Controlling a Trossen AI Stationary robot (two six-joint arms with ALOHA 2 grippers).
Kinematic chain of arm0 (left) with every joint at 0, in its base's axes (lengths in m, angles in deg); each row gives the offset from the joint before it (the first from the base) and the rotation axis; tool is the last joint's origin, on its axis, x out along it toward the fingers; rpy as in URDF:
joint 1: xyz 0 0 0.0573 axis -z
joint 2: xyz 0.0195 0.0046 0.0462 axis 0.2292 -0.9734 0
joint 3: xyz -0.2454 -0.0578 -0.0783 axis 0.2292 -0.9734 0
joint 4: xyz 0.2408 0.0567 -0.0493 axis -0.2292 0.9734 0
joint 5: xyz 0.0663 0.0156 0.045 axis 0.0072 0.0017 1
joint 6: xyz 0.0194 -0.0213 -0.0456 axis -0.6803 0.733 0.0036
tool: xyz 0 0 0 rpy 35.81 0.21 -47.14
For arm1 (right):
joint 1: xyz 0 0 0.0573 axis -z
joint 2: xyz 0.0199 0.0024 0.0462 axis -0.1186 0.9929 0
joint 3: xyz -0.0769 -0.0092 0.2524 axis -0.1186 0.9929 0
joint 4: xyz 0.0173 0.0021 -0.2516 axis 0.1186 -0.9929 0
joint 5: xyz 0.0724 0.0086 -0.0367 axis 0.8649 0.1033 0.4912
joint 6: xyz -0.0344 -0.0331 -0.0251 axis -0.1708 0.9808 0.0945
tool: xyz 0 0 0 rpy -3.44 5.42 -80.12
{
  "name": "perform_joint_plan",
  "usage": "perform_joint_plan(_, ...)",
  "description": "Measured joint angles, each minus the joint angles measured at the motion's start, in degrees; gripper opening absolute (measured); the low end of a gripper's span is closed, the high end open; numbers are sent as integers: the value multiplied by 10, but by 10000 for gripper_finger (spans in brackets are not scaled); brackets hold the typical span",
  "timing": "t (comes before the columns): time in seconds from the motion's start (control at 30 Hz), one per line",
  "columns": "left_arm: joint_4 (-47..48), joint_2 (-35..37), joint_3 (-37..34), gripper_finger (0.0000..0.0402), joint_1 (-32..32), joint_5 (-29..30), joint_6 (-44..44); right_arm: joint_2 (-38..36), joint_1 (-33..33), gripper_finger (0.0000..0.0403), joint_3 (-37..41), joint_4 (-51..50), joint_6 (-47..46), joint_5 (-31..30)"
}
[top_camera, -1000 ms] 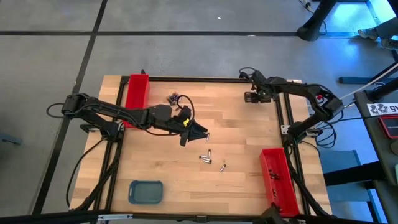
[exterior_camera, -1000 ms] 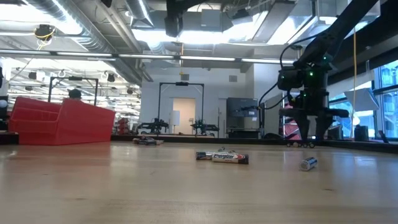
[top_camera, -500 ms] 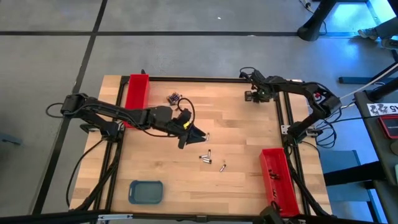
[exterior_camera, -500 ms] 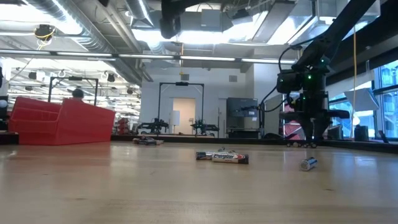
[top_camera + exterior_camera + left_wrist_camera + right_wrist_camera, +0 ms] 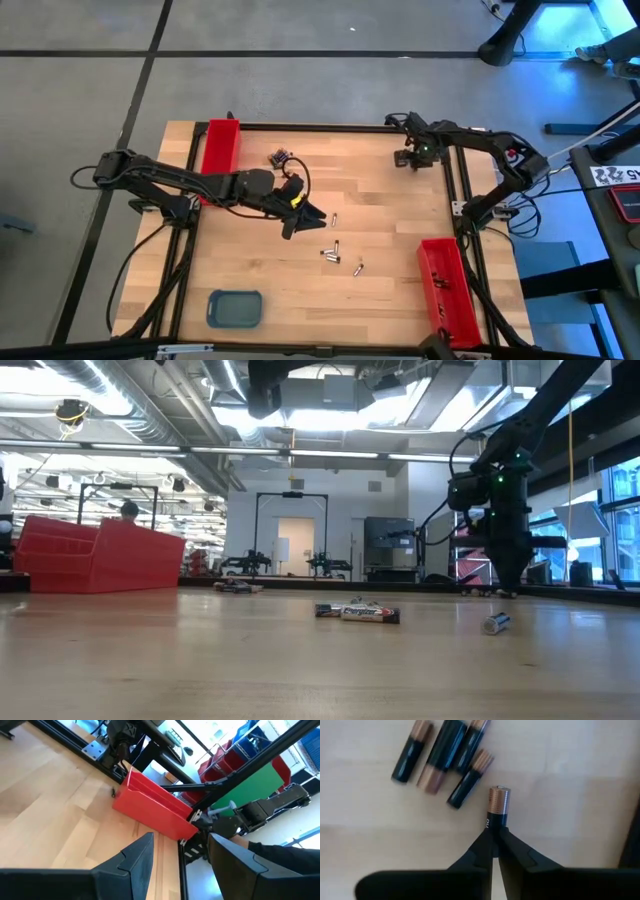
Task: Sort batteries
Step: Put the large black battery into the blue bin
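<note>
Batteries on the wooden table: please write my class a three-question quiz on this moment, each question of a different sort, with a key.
1. True or false: the right gripper has its jaws shut on the copper-topped battery.
2. Multiple choice: in the right wrist view, how many loose batteries lie on the table beyond the held one? A) two B) four C) seven
3. Fill in: the left gripper hangs over the middle of the table with its jaws ____.

Key: 1 true; 2 B; 3 open.
</note>
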Motion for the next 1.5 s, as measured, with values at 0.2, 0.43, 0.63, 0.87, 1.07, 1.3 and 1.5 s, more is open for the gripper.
perform_joint_plan(0.2,-1,0,0,176,-9,0,-13,0,-34,29,0,-40,15,48)
perform_joint_plan(0.43,-1,0,0,176,-17,2,-23,3,-81,93,3,-43,24,52)
perform_joint_plan(0.63,-1,0,0,176,-16,2,-31,12,-88,122,28,-29,12,56)
perform_joint_plan(0.87,3,0,0,176,-15,2,-31,11,-142,33,45,4,20,46)
perform_joint_plan(1.07,64,28,0,176,-35,2,-18,0,-225,34,39,5,26,9)
perform_joint_plan(1.3,103,90,0,176,-86,31,-51,-116,-355,34,24,116,-3,87)
perform_joint_plan(1.5,92,110,0,176,-116,32,-158,-179,-476,34,4,377,-16,22)
